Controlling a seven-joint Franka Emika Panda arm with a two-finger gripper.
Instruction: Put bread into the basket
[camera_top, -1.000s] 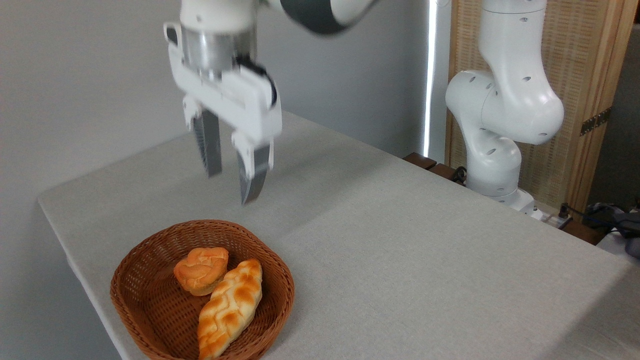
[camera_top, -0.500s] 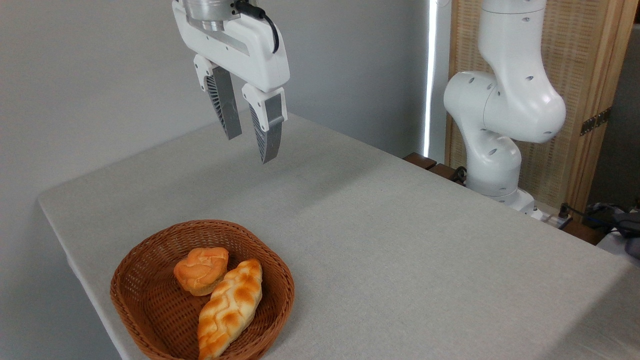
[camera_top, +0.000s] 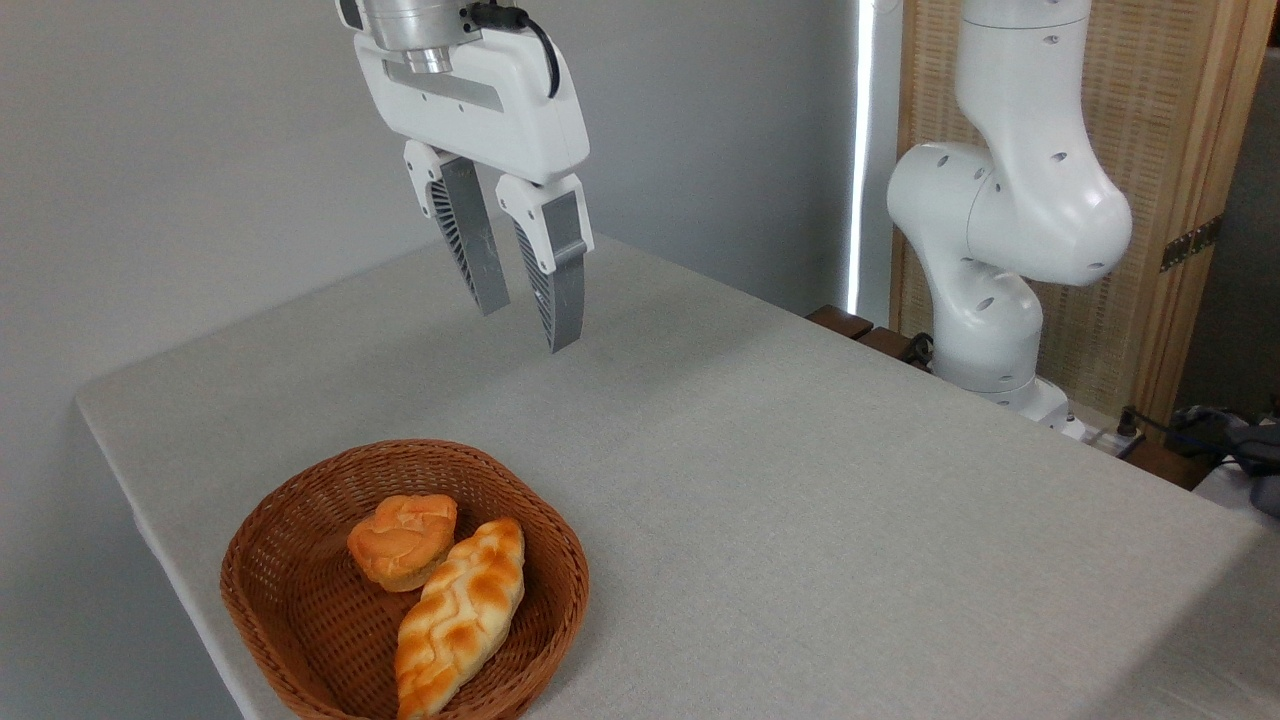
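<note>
Basket (camera_top: 300, 640): shallow brown wicker, at the near left corner of the surface (camera_top: 800, 520), close to the edge. Bread (camera_top: 460, 620): braided loaf lying inside the basket, long axis running diagonally from the centre toward the near rim, lower tip close to or on the rim (cannot tell which). The slope of the basket wall probably sets that tilt. Round bun (camera_top: 403, 540): also in the basket, just left of and behind the loaf, apparently touching its upper end; leans slightly, likely resting on the weave's curve.

End effector (camera_top: 523, 325): hanging high above the surface, behind and a little right of the basket, well apart from both. Fingers (camera_top: 470, 240) point down, parted with a clear gap, nothing between them, so released and empty. That height and offset suit a retreat clear of the basket.

Judgement: task appears complete, loaf contained. Minor risk: the lower tip riding on the rim.

Robot base (camera_top: 1000, 260): far right, mounted behind the surface's back edge.
</note>
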